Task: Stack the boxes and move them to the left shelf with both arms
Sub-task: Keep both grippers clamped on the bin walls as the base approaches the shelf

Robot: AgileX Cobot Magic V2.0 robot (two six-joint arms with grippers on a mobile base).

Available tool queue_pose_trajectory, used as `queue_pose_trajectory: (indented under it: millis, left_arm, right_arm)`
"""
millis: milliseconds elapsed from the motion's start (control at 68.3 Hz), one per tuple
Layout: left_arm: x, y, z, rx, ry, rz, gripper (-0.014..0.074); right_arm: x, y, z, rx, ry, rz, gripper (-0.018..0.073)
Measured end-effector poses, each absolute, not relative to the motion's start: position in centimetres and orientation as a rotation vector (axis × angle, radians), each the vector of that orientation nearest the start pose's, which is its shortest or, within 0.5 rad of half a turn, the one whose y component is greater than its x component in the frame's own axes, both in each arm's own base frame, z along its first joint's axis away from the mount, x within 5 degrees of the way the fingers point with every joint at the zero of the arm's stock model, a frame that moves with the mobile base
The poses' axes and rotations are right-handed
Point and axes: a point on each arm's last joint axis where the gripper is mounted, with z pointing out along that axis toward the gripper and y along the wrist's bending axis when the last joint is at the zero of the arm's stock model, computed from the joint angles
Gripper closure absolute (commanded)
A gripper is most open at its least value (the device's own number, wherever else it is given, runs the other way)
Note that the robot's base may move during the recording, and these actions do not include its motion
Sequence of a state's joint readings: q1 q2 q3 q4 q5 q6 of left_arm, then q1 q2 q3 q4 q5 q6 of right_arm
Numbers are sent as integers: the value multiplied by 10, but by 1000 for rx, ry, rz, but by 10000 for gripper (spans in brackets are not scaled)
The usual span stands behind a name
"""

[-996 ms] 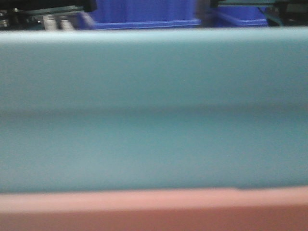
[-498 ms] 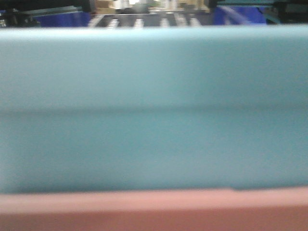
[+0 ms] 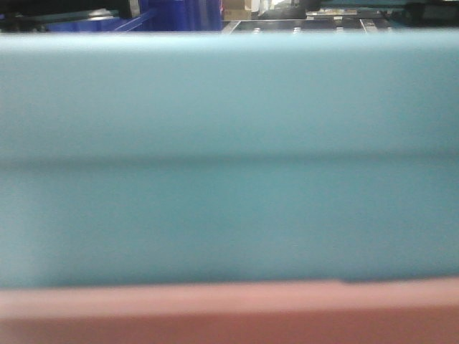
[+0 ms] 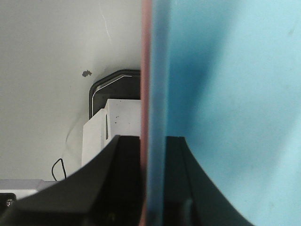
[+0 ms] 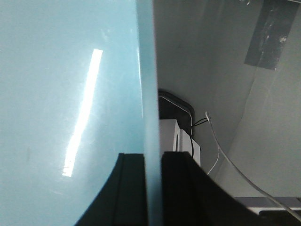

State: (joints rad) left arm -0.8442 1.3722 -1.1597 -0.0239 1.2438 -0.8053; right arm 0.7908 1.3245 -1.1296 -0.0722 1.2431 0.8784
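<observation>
Salmon pink fills the bottom strip of the front view, the rim of the pink box (image 3: 229,315) closest to the lens, and above it the light blue box (image 3: 229,165) takes up nearly the whole frame, nested inside the pink one. Only this view shows what lies beyond: over the blue rim, a dark blue bin (image 3: 183,14) at top left and a steel shelf (image 3: 323,24) with rows of small white rollers at top right, both well apart from the held boxes and blurred.

The wrist views show the grip instead. The left gripper (image 4: 153,183) is clamped across both walls, pink outside and blue inside, black fingers (image 4: 120,179) pressed to each face. The right gripper (image 5: 151,188) pinches the blue box's wall (image 5: 148,94) the same way. Beside each clamped edge the wrist views show pale floor and a white base unit (image 4: 113,132) below.
</observation>
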Motion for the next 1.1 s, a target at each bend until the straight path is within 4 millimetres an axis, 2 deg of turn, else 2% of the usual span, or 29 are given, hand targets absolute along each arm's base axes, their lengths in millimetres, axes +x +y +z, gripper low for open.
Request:
queue_pose_trajectory:
  millis: [1098]
  left_arm:
    - [166,-190,309,50,3003,-260,608]
  right_arm:
    - [173,166,313,105,2935,167,493]
